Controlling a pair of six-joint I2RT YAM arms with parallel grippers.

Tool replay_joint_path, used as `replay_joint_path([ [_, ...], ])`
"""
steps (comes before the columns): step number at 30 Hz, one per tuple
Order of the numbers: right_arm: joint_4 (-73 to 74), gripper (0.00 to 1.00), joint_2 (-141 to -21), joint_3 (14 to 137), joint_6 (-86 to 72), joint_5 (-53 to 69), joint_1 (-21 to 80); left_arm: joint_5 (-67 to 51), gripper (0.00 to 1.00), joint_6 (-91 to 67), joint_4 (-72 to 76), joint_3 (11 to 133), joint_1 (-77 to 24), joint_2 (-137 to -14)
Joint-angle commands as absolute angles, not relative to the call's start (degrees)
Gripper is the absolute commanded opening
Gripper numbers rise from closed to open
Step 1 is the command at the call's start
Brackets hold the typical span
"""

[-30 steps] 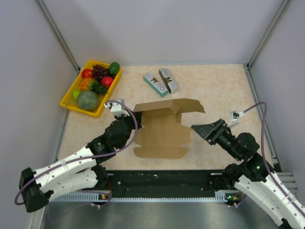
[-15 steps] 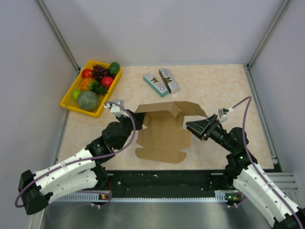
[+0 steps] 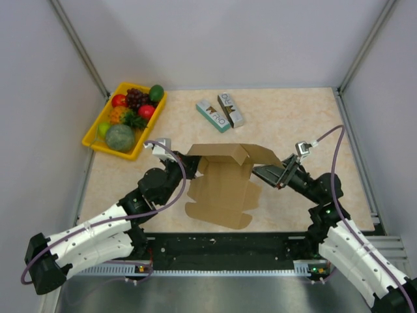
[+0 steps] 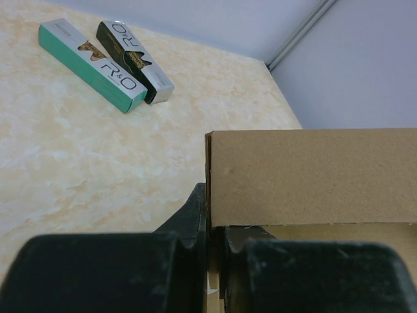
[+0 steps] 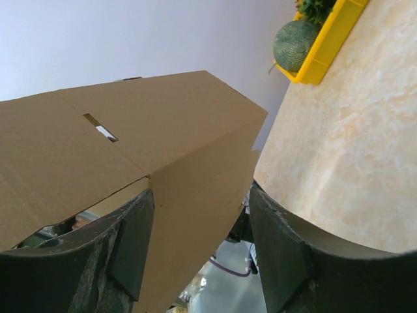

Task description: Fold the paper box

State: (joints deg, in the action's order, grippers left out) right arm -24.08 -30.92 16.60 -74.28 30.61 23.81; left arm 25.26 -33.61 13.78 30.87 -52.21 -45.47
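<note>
The paper box is a plain brown die-cut sheet in the middle of the table, its back and side flaps raised. My left gripper is shut on the sheet's left side flap; in the left wrist view the jaws pinch the edge of a standing cardboard panel. My right gripper is open at the sheet's right side. In the right wrist view the raised right flap lies between its wide-apart fingers, and the gripper is not closed on it.
A yellow fruit tray stands at the back left, also in the right wrist view. A teal box and a brown-white box lie behind the sheet, also in the left wrist view. Grey walls enclose the table.
My right gripper has moved left and towards the back, onto the right flap, which has swung with the sheet. The sheet has swung slightly, its front edge skewed. My left gripper keeps its hold.
</note>
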Motion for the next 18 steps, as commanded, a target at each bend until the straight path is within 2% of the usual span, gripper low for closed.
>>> replay_joint_path([
  [1, -32.4, 0.59, -31.5, 17.8, -75.4, 33.1, 23.1, 24.8, 0.0, -32.3, 18.0, 30.6, -52.0, -44.6],
  [9, -30.5, 0.61, -28.7, 17.8, -75.6, 34.5, 23.1, 26.5, 0.0, -32.3, 16.3, 31.6, -51.8, -45.0],
  [14, -31.1, 0.61, -31.7, 19.2, -75.8, 34.6, 23.2, 24.7, 0.0, -32.5, 17.8, 31.7, -51.7, -46.0],
  [18, -35.0, 0.58, -34.2, 19.3, -77.7, 34.3, 23.4, 23.8, 0.0, -32.7, 18.3, 32.2, -51.7, -46.7],
])
